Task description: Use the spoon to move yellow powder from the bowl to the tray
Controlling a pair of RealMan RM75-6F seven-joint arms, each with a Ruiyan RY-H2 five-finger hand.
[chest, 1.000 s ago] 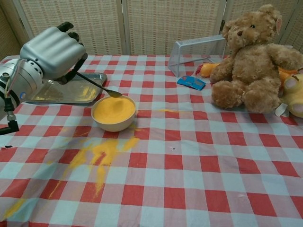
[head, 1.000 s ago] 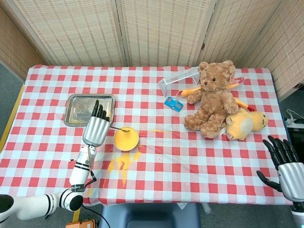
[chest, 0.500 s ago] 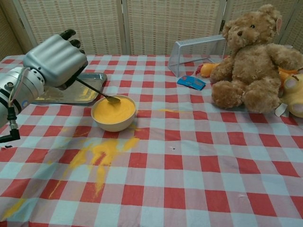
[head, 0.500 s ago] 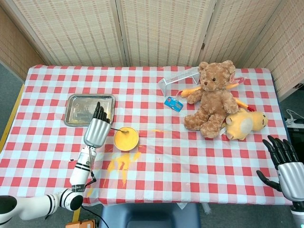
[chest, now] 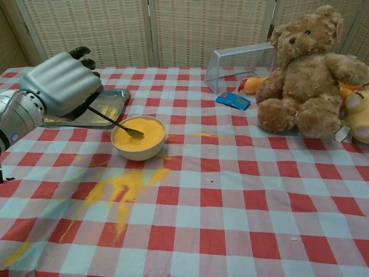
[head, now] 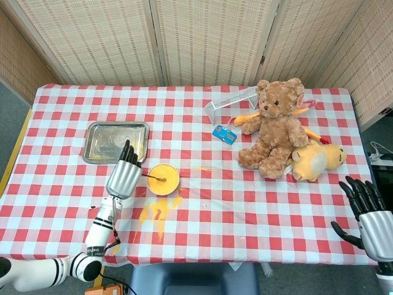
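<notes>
Dipping lower now: left silver hand (chest: 60,83) pulling back toward table edge, fingers curling round thin dark metal spoon (chest: 115,123), tip sinking into yellow powder (chest: 140,134) heaped in round cream bowl (chest: 138,149). Shiny rectangular steel tray (head: 116,140) sitting just behind bowl. Right hand (head: 368,216) resting idle, fingers spreading, gripping nothing.

The spoon (chest: 115,123) handle's upper end is hidden inside the left hand (chest: 62,82), whose fingertips show beyond the palm. The right hand (head: 370,216) is cut off by the head view's near right edge (the chest view misses it). The tray (chest: 118,97) is partly hidden behind the left hand.
</notes>
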